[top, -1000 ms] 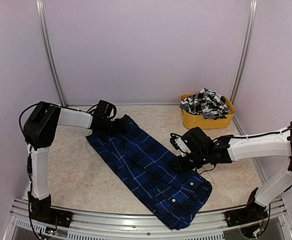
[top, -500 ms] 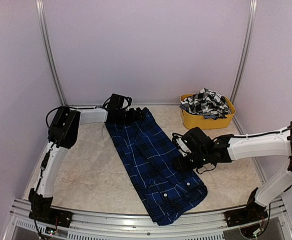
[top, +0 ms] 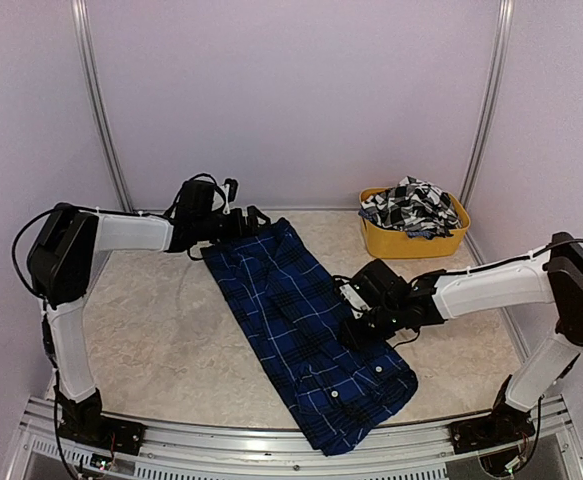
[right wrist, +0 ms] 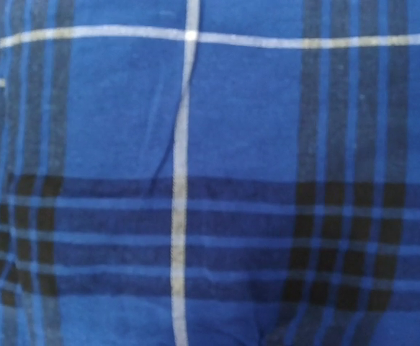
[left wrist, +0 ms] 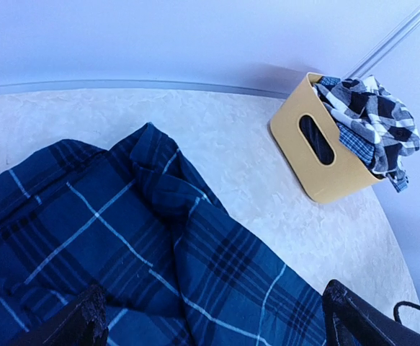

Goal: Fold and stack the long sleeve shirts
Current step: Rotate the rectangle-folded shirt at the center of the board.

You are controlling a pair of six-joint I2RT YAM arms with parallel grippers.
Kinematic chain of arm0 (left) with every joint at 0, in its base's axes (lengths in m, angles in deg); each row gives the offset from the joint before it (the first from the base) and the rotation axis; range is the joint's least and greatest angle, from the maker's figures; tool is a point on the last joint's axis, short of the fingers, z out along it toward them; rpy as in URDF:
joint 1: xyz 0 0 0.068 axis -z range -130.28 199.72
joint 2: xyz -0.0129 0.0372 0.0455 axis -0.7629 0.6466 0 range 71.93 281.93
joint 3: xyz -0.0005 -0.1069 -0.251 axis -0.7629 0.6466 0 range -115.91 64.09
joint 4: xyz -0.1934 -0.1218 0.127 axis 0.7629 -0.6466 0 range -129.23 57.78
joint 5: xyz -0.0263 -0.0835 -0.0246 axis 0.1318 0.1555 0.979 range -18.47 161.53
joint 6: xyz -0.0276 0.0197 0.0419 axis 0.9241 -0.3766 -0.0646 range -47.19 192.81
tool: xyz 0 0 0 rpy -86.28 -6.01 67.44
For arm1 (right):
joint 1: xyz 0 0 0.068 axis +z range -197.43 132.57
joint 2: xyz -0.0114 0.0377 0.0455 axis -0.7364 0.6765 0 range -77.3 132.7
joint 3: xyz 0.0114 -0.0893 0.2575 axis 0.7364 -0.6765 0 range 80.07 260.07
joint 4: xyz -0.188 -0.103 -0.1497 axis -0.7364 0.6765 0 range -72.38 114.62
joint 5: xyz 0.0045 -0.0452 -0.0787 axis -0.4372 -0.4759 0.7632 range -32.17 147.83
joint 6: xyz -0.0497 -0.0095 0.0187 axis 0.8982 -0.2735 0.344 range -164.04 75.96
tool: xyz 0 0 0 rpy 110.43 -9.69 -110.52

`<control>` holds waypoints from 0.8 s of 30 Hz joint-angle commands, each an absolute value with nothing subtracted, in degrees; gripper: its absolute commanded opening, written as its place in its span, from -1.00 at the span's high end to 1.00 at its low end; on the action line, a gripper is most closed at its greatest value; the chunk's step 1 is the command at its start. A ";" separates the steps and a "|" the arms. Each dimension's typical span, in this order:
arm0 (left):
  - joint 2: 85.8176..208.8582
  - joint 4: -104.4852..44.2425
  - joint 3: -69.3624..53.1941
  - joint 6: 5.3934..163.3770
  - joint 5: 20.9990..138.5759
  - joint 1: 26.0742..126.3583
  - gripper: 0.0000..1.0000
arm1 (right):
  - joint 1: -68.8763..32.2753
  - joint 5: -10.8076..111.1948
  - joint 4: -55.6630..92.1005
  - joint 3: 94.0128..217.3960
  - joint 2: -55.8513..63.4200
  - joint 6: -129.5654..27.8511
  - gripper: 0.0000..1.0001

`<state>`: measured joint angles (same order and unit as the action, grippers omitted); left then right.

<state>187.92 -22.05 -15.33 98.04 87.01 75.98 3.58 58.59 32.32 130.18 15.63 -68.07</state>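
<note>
Rumpled royal-blue plaid shirt point(top: 293, 300) outspread; left end effector point(top: 254, 222) wide, right end effector point(top: 356, 328) of unclear grip.

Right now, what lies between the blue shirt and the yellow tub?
Nothing: only bare table separates the shirt from the tub. The left wrist view shows that stretch plainly, and the top view agrees.

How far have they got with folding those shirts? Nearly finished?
Early days. The blue shirt lies spread on the table as a long strip, not yet folded small. In hand: the left gripper is open at its far end, the right gripper sits on its right edge. Left: finishing that fold, then the black-and-white shirt, heaped in the yellow tub. No stack yet.
</note>
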 commanded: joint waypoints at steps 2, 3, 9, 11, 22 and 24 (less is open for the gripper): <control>181.44 -18.31 -3.17 99.48 84.61 77.28 -0.98 | 2.98 57.92 31.84 129.31 15.82 -66.60 0.25; 180.87 -18.75 -1.67 100.27 84.47 77.40 -0.98 | 2.99 57.92 32.05 129.04 15.64 -66.63 0.25; 180.71 -21.19 3.90 101.57 83.52 78.95 -0.98 | 2.99 57.92 32.67 125.97 12.01 -67.50 0.25; 181.47 -22.27 3.97 101.87 83.46 79.15 -0.98 | 2.98 57.92 33.42 125.27 11.09 -67.63 0.25; 193.77 -28.47 -8.94 99.88 82.49 79.06 -0.98 | 3.38 50.86 27.73 117.50 9.89 -70.97 0.25; 196.59 -29.85 -13.00 99.46 83.01 78.71 -0.98 | 3.80 50.07 26.63 116.64 10.17 -71.75 0.25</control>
